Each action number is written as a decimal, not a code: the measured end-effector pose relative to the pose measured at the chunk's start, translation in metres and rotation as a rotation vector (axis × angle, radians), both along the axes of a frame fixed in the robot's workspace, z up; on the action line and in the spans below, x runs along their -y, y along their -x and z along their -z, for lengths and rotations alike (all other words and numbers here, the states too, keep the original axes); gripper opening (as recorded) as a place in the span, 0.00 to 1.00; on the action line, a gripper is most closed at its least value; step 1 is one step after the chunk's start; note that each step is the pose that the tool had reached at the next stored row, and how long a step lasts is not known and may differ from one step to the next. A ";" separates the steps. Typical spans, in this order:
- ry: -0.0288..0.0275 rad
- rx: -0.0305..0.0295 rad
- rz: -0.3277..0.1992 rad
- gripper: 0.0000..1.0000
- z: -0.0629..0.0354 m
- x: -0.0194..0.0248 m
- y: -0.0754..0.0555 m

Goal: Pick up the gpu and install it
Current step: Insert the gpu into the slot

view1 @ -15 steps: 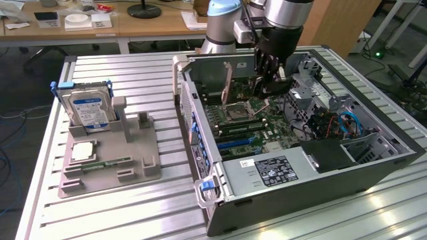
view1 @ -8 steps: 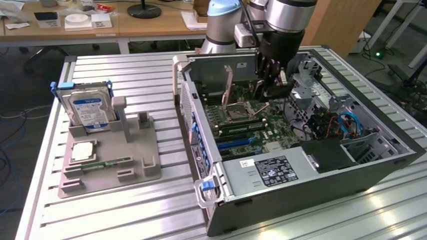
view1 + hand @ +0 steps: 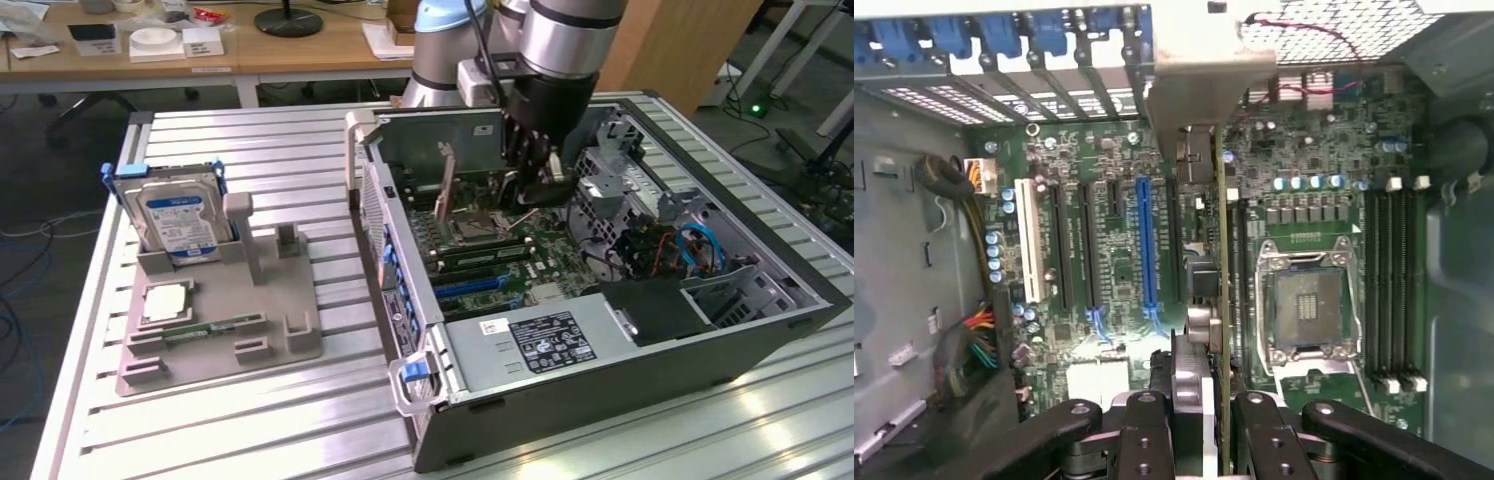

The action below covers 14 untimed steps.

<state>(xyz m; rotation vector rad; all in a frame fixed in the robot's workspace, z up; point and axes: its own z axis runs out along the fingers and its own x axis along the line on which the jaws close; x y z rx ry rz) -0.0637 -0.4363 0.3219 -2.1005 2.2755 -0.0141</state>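
A silver-and-black robot arm (image 3: 567, 40) reaches down into the open black computer tower case (image 3: 694, 330), which lies on its side on the slatted aluminium desk (image 3: 267, 430). Its black pincer (image 3: 534, 192) hangs over the green motherboard (image 3: 534, 250). The thin dark gpu card (image 3: 449, 180) stands on edge just beside it, toward the exterior view's left. Farther left, a silver hard drive with a blue-white label (image 3: 176, 220) stands upright in a grey plastic holder (image 3: 254, 340).

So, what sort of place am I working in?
Probably a robotics lab bench for PC assembly: an open computer case on a slatted aluminium table, a grey parts stand holding a hard drive, office desks behind. The tool holds the gpu inside the case.
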 end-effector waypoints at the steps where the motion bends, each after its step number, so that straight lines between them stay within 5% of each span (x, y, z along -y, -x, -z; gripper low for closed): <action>1: 0.0000 -0.0001 0.000 0.29 0.0010 0.0023 0.000; 4: -0.0003 -0.0003 0.000 0.29 0.0035 0.0081 0.000; 14: 0.0019 -0.0034 0.003 0.29 0.0190 0.0088 0.008</action>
